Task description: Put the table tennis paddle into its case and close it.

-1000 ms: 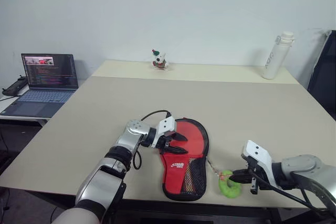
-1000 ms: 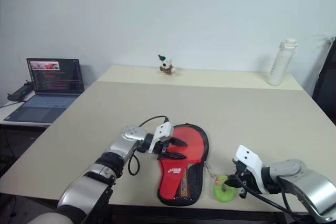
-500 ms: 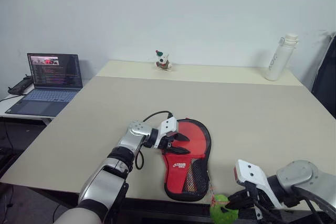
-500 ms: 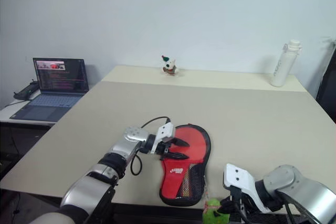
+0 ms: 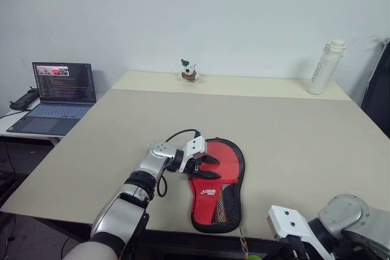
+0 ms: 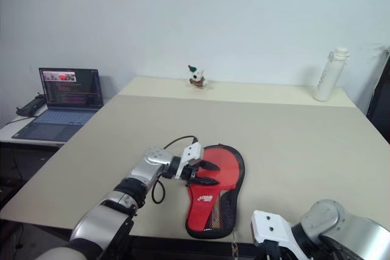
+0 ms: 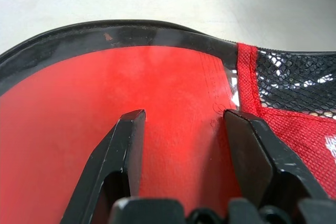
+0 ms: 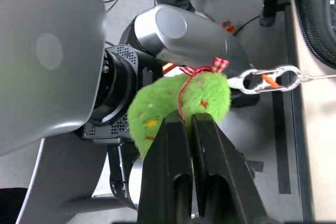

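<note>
The case (image 5: 217, 182) lies flat near the table's front edge, red side up, its mesh pocket (image 5: 226, 206) towards me. The table tennis paddle is hidden. My left gripper (image 5: 214, 167) is open, with both fingers (image 7: 126, 145) resting on the case's round red face and nothing between them. My right gripper (image 8: 188, 121) hangs below the table's front edge, shut on the green pull charm (image 8: 173, 106). A metal clip (image 8: 268, 78) and a thin cord (image 5: 242, 243) join the charm to the case.
The beige table (image 5: 280, 126) carries a small figurine (image 5: 187, 70) at the back and a white bottle (image 5: 322, 67) at the back right. An open laptop (image 5: 58, 89) sits on a lower desk to the left. A dark object (image 5: 379, 83) stands at the right edge.
My right gripper has pulled the green charm back off the table's front edge and down below it. The left gripper has stayed on the case.
</note>
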